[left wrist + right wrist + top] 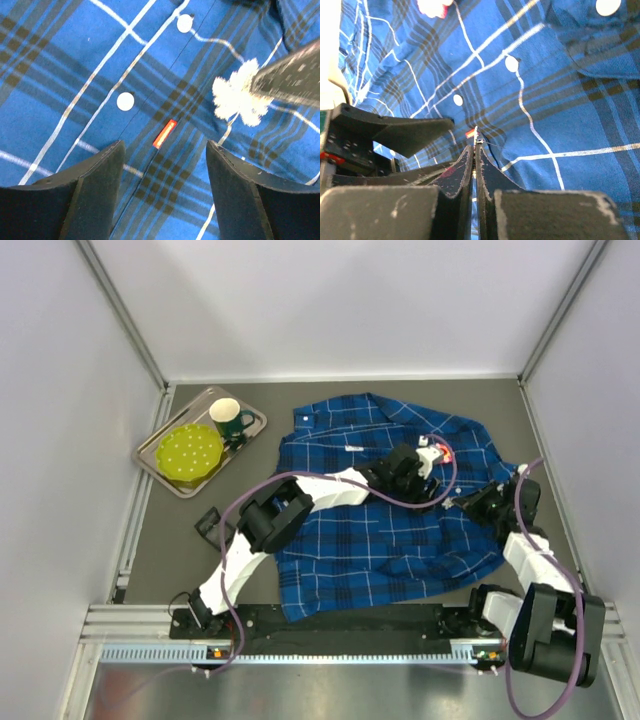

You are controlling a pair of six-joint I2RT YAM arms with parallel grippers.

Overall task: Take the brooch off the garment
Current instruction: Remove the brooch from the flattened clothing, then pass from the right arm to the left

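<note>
Right claw point(475, 150) is clamped on the brooch point(235, 97); left claw point(165, 148), apart, should first press the garment point(380, 545) flat beside it.

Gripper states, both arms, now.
Left gripper: open, holding nothing, over the garment.
Right gripper: closed, seemingly pinching the white brooch by its edge.

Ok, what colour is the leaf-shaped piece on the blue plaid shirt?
White. The leaf-shaped piece shows best in the left wrist view.
</note>
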